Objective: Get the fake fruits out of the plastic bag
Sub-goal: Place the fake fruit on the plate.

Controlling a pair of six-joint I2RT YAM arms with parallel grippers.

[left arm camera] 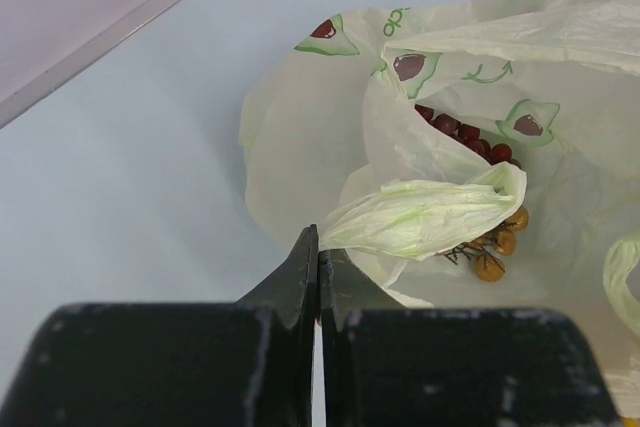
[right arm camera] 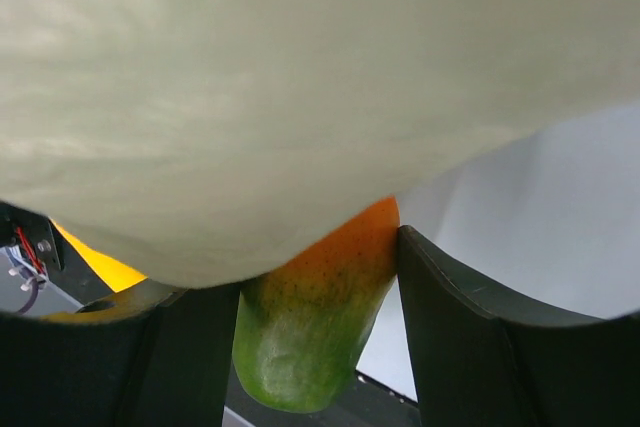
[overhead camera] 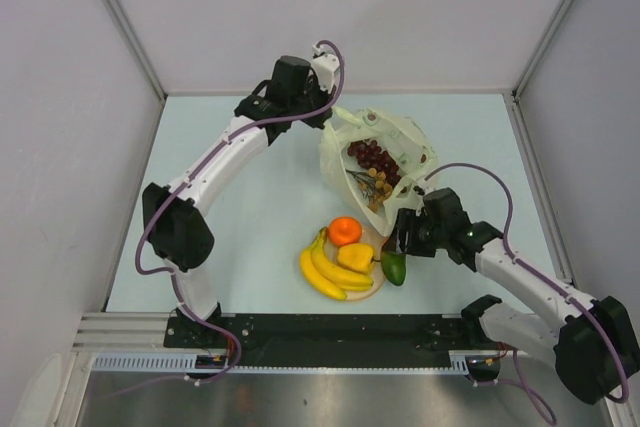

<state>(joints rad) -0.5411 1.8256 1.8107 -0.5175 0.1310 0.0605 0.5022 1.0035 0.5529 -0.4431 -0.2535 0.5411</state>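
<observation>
Encl. notes. Table [overhead camera: 250,197]: top pale blue-white, matte, plain. Three blank white panels stand round it: back wall [overhead camera: 340,7], left panel [overhead camera: 50,147], right panel [overhead camera: 600,117]. Slim grey metal posts rise at the two far corners, slanting outward in top view: left post [overhead camera: 120,17], right post [overhead camera: 560,22]. Thin grey strip [overhead camera: 340,93] where back wall meets table. Near edge, front to back: brushed metal sheet [overhead camera: 300,402] w/ dull reflections, white slotted strip [overhead camera: 300,359], black rail [overhead camera: 330,327] across table width. Light: even, diffuse, soft shadows only. Left wrist view: table reads pale blue, back wall pinkish-grey, top-left corner.
</observation>
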